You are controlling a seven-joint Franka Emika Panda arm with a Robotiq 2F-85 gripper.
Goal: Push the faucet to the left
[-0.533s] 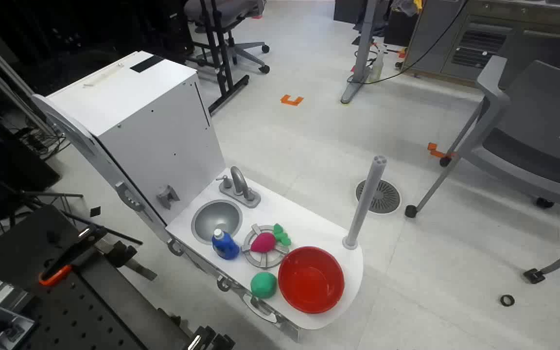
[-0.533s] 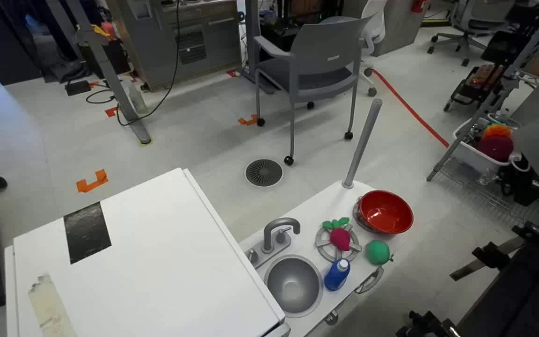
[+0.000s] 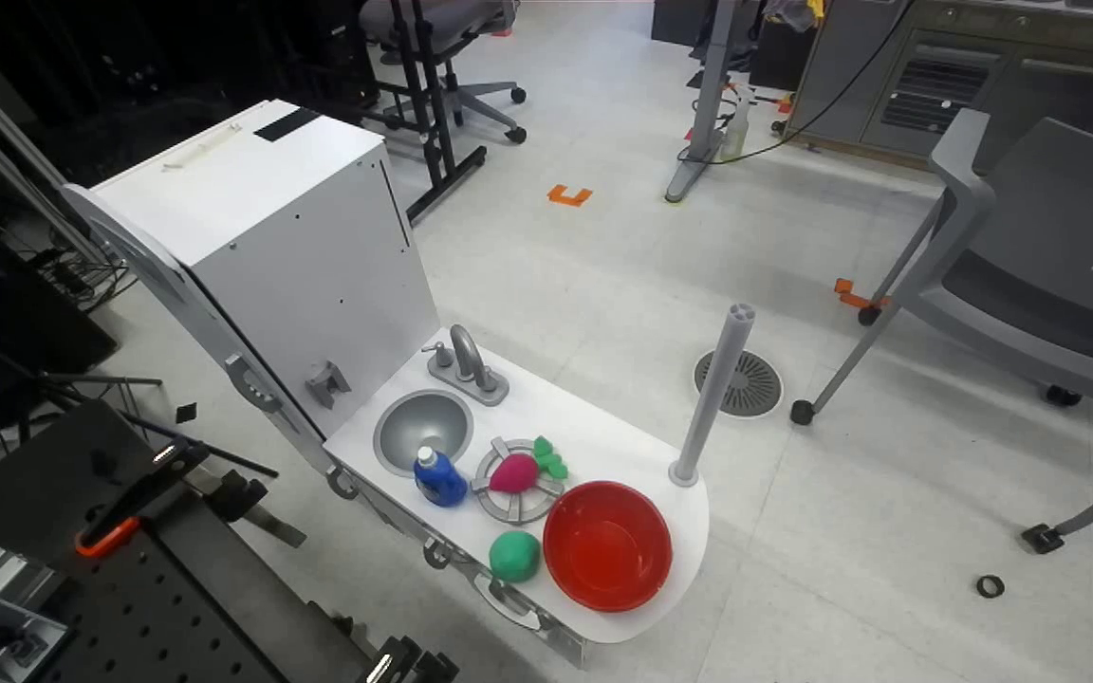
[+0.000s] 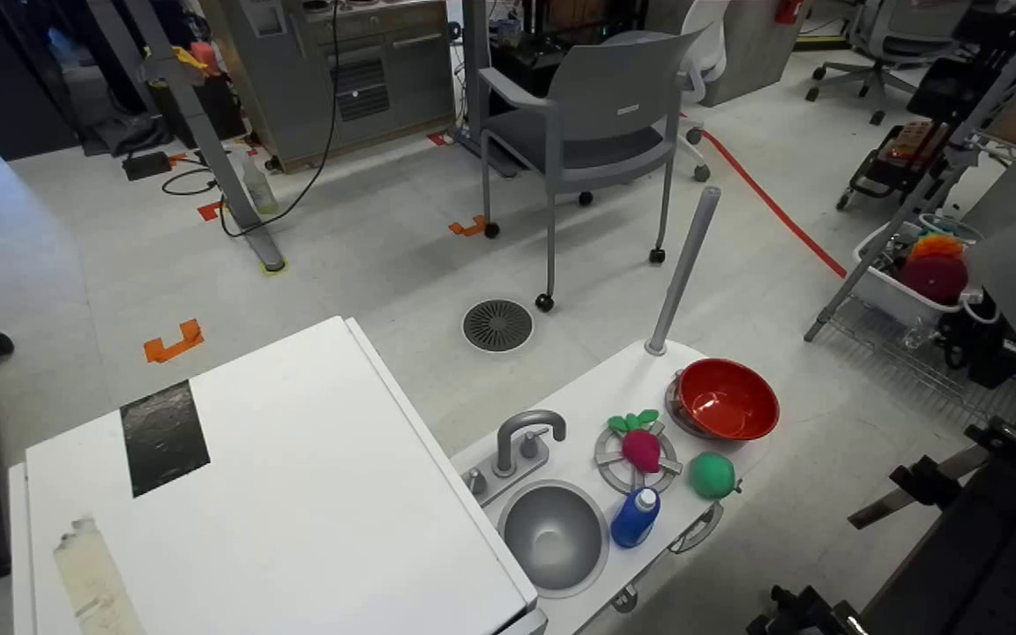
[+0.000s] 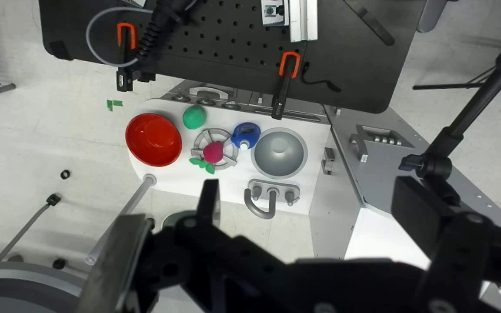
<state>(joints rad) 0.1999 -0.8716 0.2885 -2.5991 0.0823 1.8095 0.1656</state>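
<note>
The faucet (image 3: 468, 355) is a small silvery-grey toy tap with a curved spout, standing on the white counter behind the sink basin (image 3: 423, 432). It also shows in an exterior view (image 4: 504, 445), with its spout bent toward the red-bowl end. In the wrist view the faucet (image 5: 272, 203) has its spout curving to the left. My gripper (image 5: 312, 195) shows only in the wrist view. Its dark fingers are wide apart, with nothing between them. The gripper is high above the counter and touches nothing there.
The counter holds a blue bottle (image 3: 439, 477), a pink toy vegetable (image 3: 513, 472) on a burner, a green ball (image 3: 514, 556), and a red bowl (image 3: 607, 545). A grey upright post (image 3: 715, 394) stands at the far end. A tall white cabinet (image 4: 296, 494) rises beside the sink.
</note>
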